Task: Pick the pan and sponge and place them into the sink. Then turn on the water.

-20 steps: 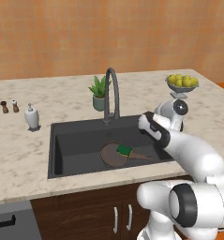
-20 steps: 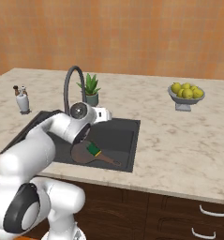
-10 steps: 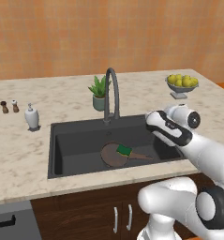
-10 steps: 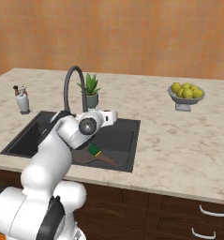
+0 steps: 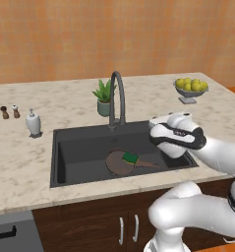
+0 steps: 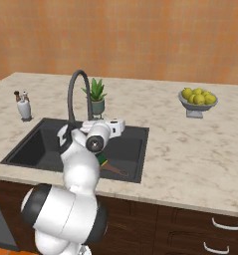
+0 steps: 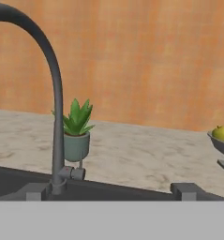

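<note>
Pan lies on the floor of the sink, right of the basin's middle in the left base view, its thin handle pointing toward the right of the frame. The sponge rests on the pan's right part, green side up. In the right base view the pan's handle and a bit of the sponge peek out just right of the white arm, near the sink's front right corner.

The faucet stands at the sink's back rim, centre of the left base view; no stream runs from it. The plant sits just behind it on the table. A soap bottle and two small shakers stand at the left of that frame, and a fruit bowl at the upper right.

The gripper hangs empty above the sink's right part, its jaws spread wide; the two tips show at the bottom of the hand view, which faces the faucet's base and small lever.
</note>
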Motion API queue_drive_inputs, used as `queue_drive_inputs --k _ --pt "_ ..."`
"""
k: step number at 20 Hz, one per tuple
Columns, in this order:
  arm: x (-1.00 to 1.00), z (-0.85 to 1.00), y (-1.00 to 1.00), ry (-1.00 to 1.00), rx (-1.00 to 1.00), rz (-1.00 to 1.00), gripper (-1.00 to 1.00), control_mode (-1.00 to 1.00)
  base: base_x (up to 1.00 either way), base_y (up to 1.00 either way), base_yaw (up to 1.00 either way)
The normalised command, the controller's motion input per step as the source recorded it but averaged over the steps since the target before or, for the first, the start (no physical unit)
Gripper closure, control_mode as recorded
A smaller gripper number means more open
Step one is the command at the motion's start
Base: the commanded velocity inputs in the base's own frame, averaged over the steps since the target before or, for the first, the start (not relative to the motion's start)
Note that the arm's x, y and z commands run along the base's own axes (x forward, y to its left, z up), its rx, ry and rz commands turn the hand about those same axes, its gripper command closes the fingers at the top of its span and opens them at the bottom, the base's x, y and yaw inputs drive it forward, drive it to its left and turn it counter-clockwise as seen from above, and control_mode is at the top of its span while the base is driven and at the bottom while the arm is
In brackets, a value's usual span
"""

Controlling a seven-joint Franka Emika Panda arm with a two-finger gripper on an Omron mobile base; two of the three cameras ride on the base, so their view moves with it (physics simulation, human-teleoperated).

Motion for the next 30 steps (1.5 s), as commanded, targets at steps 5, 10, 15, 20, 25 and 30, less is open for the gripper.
queue_drive_inputs --k 5,10,15,20,25,30 --pt "0.35 0.0 0.15 0.01 0.0 0.02 -1.0 -1.0 0.0 0.0 0.0" --pt "0.35 0.0 0.01 0.0 0.0 0.06 -1.0 -1.0 0.0 0.0 0.0" --pt "0.18 -0.03 0.02 0.04 0.0 0.02 -1.0 -1.0 0.0 0.0 0.0" --pt "0.3 -0.12 0.02 0.02 0.0 0.0 -1.0 -1.0 0.0 0.0 0.0" --pt "0.33 -0.1 0.07 0.0 0.0 0.0 -1.0 -1.0 0.0 0.0 0.0" --pt "0.03 -0.2 0.36 0.0 0.0 0.0 -1.0 -1.0 0.0 0.0 0.0"
